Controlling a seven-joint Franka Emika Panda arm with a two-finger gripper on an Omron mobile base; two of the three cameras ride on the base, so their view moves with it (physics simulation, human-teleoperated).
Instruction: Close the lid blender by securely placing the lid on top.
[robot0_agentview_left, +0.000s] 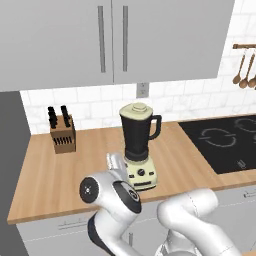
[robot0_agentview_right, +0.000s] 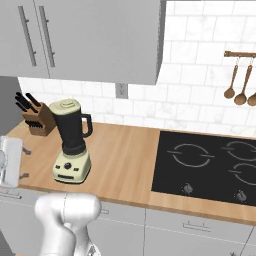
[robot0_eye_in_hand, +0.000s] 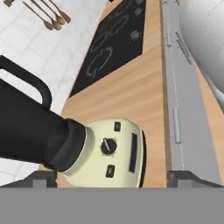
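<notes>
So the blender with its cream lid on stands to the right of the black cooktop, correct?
Not quite: the blender, cream lid on, stands to the left of the black cooktop, between it and the knife block. The left base view shows this.

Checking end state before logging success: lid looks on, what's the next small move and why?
Probably back the gripper away from the blender and stop. The lid already sits level on the jar rim, and the gripper is open, low by the cream base, holding nothing.

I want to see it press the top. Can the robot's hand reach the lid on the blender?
Probably yes, if it rises. The gripper sits low by the base of the blender, jaws open and empty. The lid rests on the jar top, with free space above it.
</notes>
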